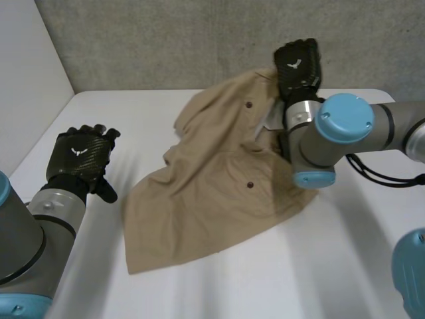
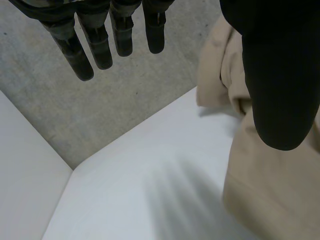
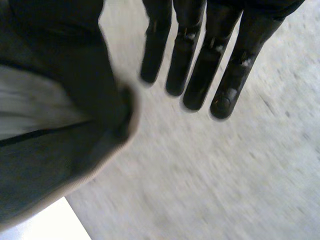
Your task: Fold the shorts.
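Tan cotton shorts (image 1: 212, 193) with small dark buttons lie rumpled on the white worktop (image 1: 345, 266). Most of the cloth is spread loosely, and the far edge is drawn up off the surface in a peak. The black right hand (image 1: 299, 66) is at that raised far edge. In its wrist view the fingers (image 3: 200, 65) are straight and a little apart, with shaded cloth gathered at the thumb side. The shorts seem to hang over the thumb rather than sit in a firm pinch, which would explain why the edge is up. The black left hand (image 1: 83, 156) hovers beside the near left part of the shorts, apart from the cloth, with its fingers straight, spread and empty. It is probably waiting to take a corner. Judging by the creases, no neat fold is made yet. The lifted edge could slip off so loose a hold.
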